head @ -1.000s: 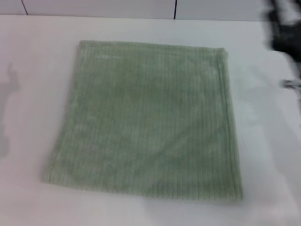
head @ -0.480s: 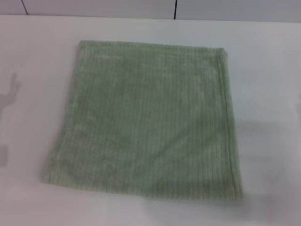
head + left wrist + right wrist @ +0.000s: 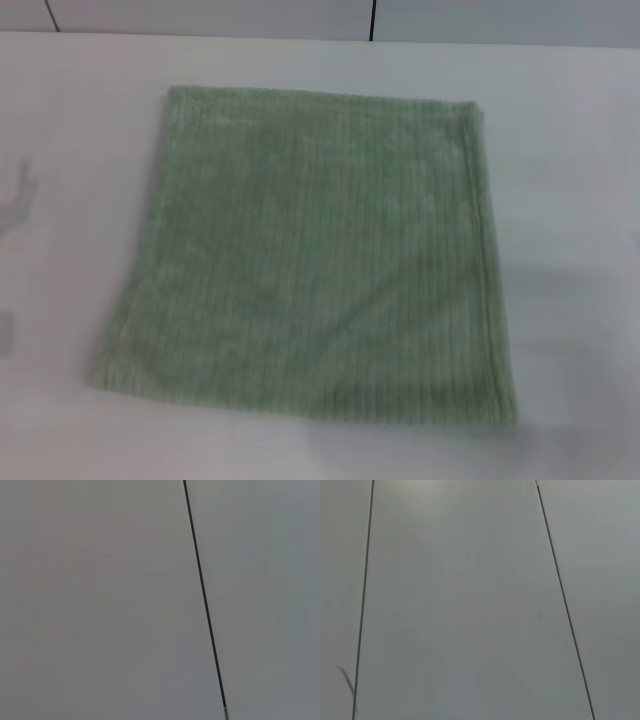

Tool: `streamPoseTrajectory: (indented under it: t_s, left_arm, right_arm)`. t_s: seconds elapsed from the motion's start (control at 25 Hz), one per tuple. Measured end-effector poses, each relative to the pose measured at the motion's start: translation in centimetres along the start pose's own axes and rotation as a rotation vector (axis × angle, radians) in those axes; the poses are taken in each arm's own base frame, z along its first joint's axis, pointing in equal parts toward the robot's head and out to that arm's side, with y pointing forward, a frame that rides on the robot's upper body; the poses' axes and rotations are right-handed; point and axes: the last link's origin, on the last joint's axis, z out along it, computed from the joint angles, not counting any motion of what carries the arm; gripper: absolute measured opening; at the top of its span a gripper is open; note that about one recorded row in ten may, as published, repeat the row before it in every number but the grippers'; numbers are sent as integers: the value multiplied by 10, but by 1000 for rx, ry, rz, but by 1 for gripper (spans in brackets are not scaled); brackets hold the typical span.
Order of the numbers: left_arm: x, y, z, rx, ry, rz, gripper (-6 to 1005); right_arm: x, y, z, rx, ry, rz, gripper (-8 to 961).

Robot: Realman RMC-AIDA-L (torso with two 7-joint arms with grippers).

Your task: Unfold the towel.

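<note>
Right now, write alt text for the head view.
A pale green ribbed towel lies flat and spread out on a white table, roughly square, its hemmed edge along the right side. Neither gripper is in view; a grey panelled wall runs behind.

Neither arm is showing in the head view, and no gripper is appearing in any picture. The left wrist camera and the right wrist camera are each facing a plain panelled surface, and neither is showing its own fingers. So the state of both grippers is not visible.
</note>
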Motion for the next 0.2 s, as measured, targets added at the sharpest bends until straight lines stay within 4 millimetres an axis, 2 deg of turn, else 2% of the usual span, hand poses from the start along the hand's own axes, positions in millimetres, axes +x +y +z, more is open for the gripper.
streamPoseTrajectory:
  t_s: [0.2]
  left_arm:
    - [0,1,2,-4,2,4,866]
  right_arm:
    - [0,-1,-1,-2,-3,-8,840]
